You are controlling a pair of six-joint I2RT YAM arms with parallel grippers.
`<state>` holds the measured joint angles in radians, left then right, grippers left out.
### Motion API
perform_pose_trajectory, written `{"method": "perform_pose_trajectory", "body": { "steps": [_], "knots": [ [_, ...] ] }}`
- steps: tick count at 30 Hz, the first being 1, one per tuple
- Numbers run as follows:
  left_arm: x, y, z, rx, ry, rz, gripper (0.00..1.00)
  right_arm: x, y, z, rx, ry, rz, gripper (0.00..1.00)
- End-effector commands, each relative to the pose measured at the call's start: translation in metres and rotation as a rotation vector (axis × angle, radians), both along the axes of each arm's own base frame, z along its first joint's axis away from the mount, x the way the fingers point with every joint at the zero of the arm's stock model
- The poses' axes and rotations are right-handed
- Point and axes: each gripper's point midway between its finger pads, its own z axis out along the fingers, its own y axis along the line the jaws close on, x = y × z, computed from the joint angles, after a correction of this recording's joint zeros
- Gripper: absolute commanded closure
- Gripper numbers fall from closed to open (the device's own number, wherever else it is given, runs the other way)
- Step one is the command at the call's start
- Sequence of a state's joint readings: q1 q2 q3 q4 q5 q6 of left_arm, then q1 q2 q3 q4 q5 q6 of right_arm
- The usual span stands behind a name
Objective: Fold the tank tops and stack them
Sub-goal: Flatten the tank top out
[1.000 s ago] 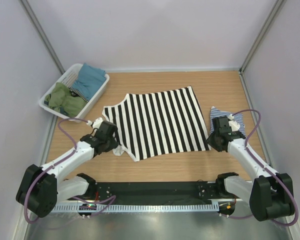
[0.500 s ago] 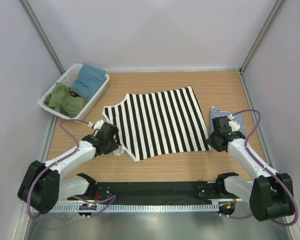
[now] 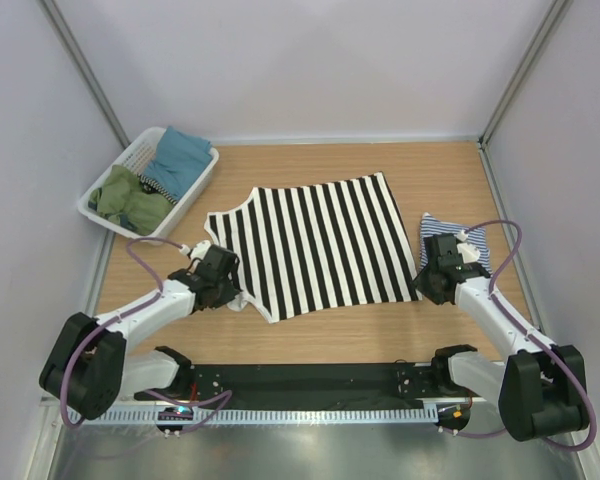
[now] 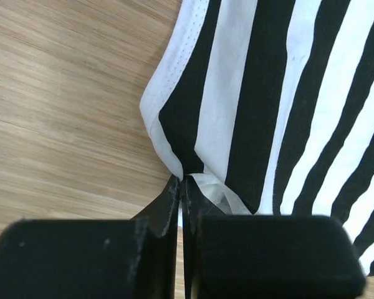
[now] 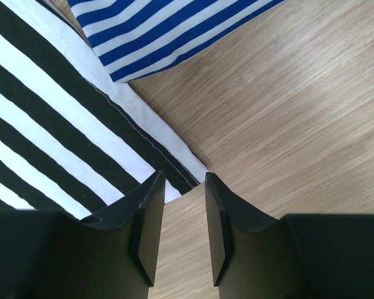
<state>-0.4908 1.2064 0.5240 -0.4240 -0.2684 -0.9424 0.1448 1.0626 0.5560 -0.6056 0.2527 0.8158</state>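
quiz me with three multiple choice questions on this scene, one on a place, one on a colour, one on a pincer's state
1. Where on the table does the basket sit? A) far left B) near right C) centre
2. What colour are the stripes on the folded top by the right pincer? A) red-white B) blue-white C) green-white
3. What is the left pincer doing? A) open over the basket B) shut on the black-and-white tank top C) open over bare wood

1 A: the top view shows it at the far left.
2 B: the right wrist view shows blue and white bands.
3 B: the left wrist view shows it pinching the cloth's edge.
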Motion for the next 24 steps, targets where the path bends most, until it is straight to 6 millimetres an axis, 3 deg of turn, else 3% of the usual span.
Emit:
{"method": "perform_pose_trajectory", "body": {
  "steps": [1, 8, 10, 11, 12, 13, 14, 15, 18, 24],
  "knots": [
    [-0.001, 0.02, -0.001, 0.097, -0.001, 0.024, 1.0, 0.004, -0.005, 0.0, -0.019, -0.017, -0.035, 0.61],
    [0.003, 0.058, 0.025, 0.095, -0.044, 0.125, 1.0, 0.002, -0.005, -0.004, -0.02, -0.011, -0.041, 0.61],
    [0.005, 0.061, 0.032, 0.096, -0.066, 0.137, 0.92, 0.001, -0.003, -0.006, -0.008, -0.011, -0.041, 0.62],
    [0.007, 0.063, 0.035, 0.107, -0.073, 0.141, 0.75, 0.0, -0.002, -0.007, -0.003, -0.01, -0.038, 0.62],
    [0.006, 0.063, 0.036, 0.108, -0.067, 0.138, 0.65, 0.0, 0.0, -0.007, 0.008, -0.008, -0.033, 0.62],
    [0.007, 0.061, 0.037, 0.104, -0.067, 0.128, 0.58, -0.002, 0.001, -0.009, 0.015, -0.005, -0.026, 0.62],
    [0.007, 0.056, 0.035, 0.084, -0.052, 0.111, 0.38, -0.001, 0.002, -0.008, 0.02, -0.015, -0.026, 0.62],
    [0.006, 0.054, 0.034, 0.075, -0.043, 0.103, 0.32, -0.001, 0.004, -0.008, 0.027, -0.015, -0.019, 0.62],
    [0.004, 0.046, 0.033, 0.057, -0.029, 0.072, 0.28, -0.002, 0.006, -0.007, 0.036, -0.014, 0.005, 0.62],
    [-0.004, -0.004, 0.052, 0.014, -0.078, -0.079, 0.33, -0.007, 0.012, -0.001, 0.038, 0.002, 0.051, 0.65]
  ]
}}
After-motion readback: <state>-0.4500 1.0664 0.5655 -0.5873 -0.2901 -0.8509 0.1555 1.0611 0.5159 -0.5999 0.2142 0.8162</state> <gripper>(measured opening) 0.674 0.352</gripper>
